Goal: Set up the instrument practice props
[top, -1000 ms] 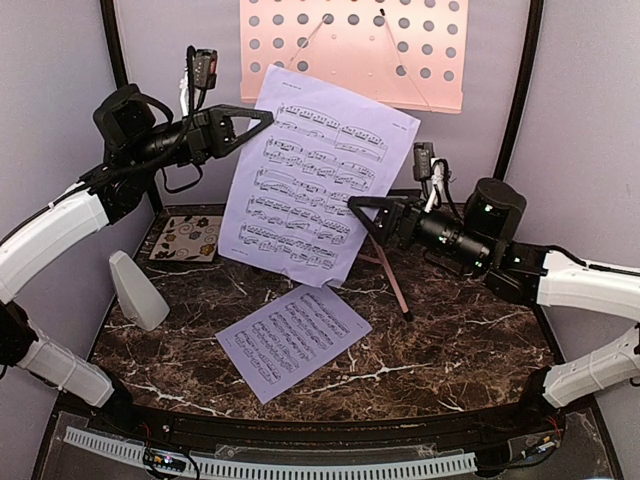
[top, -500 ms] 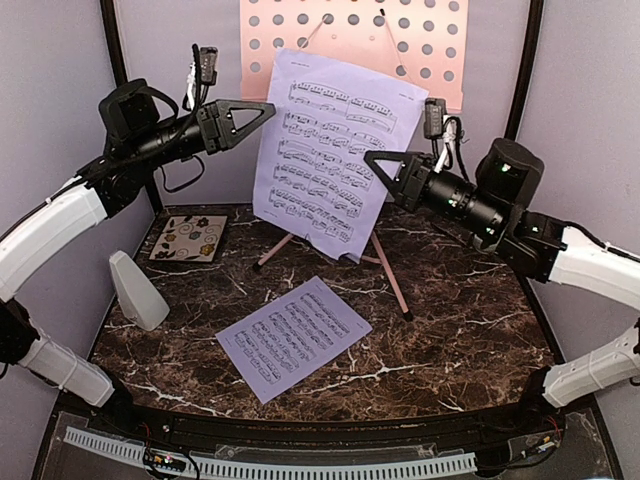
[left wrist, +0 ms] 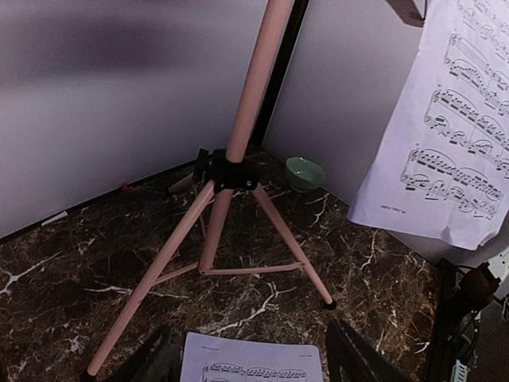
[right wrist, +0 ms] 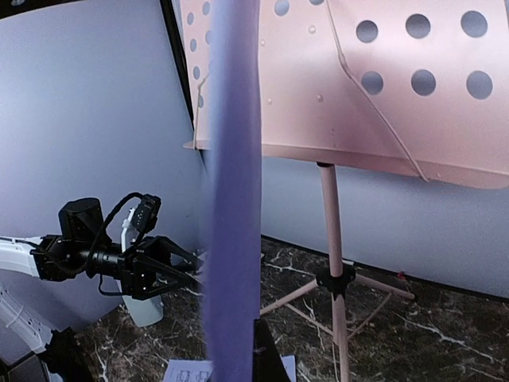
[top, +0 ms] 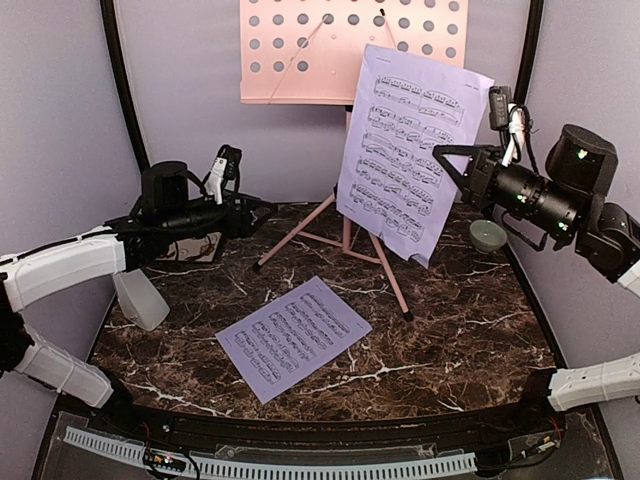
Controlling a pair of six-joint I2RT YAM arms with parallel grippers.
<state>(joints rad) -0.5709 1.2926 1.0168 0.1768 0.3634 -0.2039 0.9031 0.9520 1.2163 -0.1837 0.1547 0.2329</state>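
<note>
The left arm [top: 70, 268] reaches in low from the left, its forearm near level. The left gripper [top: 260, 211] points right, its fingers spread apart and empty. The right arm [top: 590, 190] is raised high on the right. The right gripper [top: 440, 160] points left, its fingers pinching the edge of a sheet-music page [top: 410, 140].

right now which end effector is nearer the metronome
Left. The left end effector is open behind and right of the metronome; the right end effector grips a sheet-music page far off right.
</note>
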